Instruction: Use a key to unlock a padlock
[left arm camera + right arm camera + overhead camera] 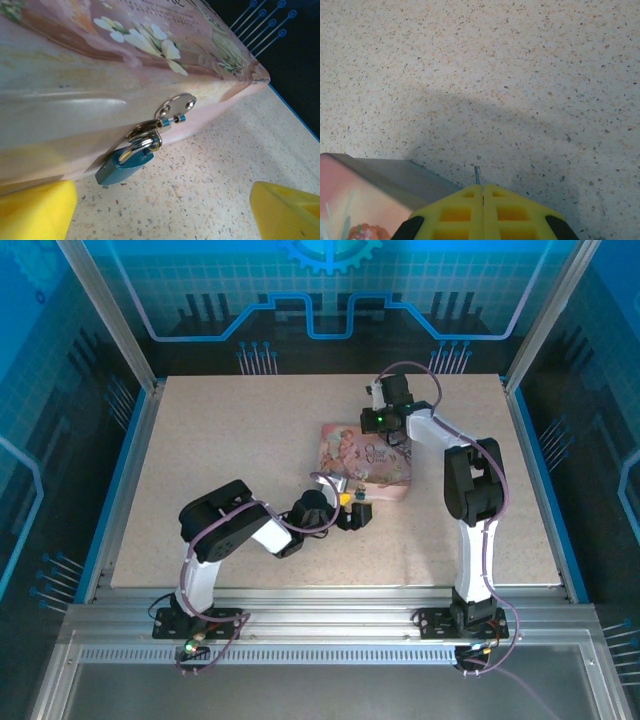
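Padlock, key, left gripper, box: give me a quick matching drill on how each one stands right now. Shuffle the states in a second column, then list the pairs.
Things:
1. padlock
2. key
3. left gripper
4. box

States:
a. wide open, fingers far apart
b. pink, with flowers printed on it
c. hangs from the box's clasp
d. pinched in the shut right gripper, thin tip poking out

Pairs: 1-c, 2-d, 3-a, 4-b

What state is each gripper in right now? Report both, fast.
Left gripper: open, holding nothing; the padlock sits ahead of it.
Right gripper: shut on the key; its thin tip pokes out.
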Robot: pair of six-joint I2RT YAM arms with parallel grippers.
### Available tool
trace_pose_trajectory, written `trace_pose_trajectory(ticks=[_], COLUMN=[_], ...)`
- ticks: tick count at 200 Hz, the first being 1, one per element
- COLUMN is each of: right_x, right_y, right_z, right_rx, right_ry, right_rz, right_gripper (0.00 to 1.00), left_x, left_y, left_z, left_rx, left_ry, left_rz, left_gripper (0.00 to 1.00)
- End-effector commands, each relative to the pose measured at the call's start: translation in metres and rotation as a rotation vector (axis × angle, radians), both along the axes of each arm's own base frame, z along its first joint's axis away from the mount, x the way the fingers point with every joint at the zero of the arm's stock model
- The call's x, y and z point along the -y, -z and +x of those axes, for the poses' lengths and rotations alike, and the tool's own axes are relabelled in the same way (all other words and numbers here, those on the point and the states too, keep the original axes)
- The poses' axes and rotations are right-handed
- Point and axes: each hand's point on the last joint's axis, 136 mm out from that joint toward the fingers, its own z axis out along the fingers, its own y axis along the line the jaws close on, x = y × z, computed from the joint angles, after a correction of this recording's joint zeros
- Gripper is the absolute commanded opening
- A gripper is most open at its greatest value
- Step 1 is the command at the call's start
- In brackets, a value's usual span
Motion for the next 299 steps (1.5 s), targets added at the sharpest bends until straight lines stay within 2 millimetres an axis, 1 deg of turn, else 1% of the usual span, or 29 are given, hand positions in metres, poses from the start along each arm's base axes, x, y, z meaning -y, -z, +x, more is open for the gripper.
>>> trace_pose_trajectory(ticks=[1, 17, 43, 70, 87, 98, 107, 124, 146, 195, 215, 227, 256, 278, 299], right_x=[-0.009, -0.01, -0.012, -0.012, -0.012, -0.011, -0.01, -0.006, 0.003, 0.027, 0.04, 0.052, 0.085, 0.108, 0.127], right_y=[0.026, 0.028, 0.03, 0.029, 0.028, 0.027, 0.025, 0.016, -0.001, -0.04, -0.05, -0.054, -0.053, -0.044, -0.03], right_z=[-0.03, -0.03, -0.031, -0.031, -0.03, -0.03, -0.029, -0.025, -0.018, -0.005, -0.004, -0.003, -0.003, -0.005, -0.009], right_rx=[-0.121, -0.125, -0.127, -0.126, -0.126, -0.121, -0.114, -0.1, -0.069, 0.001, 0.019, 0.028, 0.02, -0.002, -0.032], right_ry=[-0.043, -0.043, -0.045, -0.045, -0.043, -0.04, -0.036, -0.025, 0.003, 0.079, 0.116, 0.153, 0.251, 0.318, 0.375], right_rz=[-0.017, -0.017, -0.016, -0.021, -0.021, -0.025, -0.031, -0.043, -0.042, -0.051, -0.062, -0.073, -0.104, -0.132, -0.149], right_gripper=[0.0, 0.0, 0.0, 0.0, 0.0, 0.0, 0.0, 0.0, 0.0, 0.0, 0.0, 0.0, 0.0, 0.0, 0.0], left_x=[0.024, 0.026, 0.026, 0.026, 0.025, 0.024, 0.022, 0.018, 0.015, 0.018, 0.019, 0.022, 0.028, 0.029, 0.027], left_y=[-0.026, -0.026, -0.026, -0.029, -0.03, -0.033, -0.034, -0.038, -0.039, -0.03, -0.029, -0.029, -0.023, -0.017, -0.015], left_z=[-0.003, -0.005, -0.006, -0.009, -0.014, -0.017, -0.019, -0.023, -0.027, -0.027, -0.024, -0.023, -0.02, -0.017, -0.013], left_rx=[0.094, 0.086, 0.093, 0.102, 0.108, 0.114, 0.107, 0.106, 0.099, 0.049, 0.042, 0.038, 0.01, 0.0, 0.011], left_ry=[0.096, 0.114, 0.112, 0.116, 0.12, 0.12, 0.116, 0.117, 0.121, 0.124, 0.116, 0.12, 0.132, 0.124, 0.097], left_rz=[-0.06, -0.059, -0.06, -0.087, -0.088, -0.098, -0.106, -0.111, -0.102, -0.114, -0.117, -0.116, -0.089, -0.057, -0.029], left_gripper=[0.88, 0.84, 0.87, 0.87, 0.84, 0.86, 0.88, 0.89, 0.91, 0.94, 0.96, 0.97, 0.97, 0.97, 0.97])
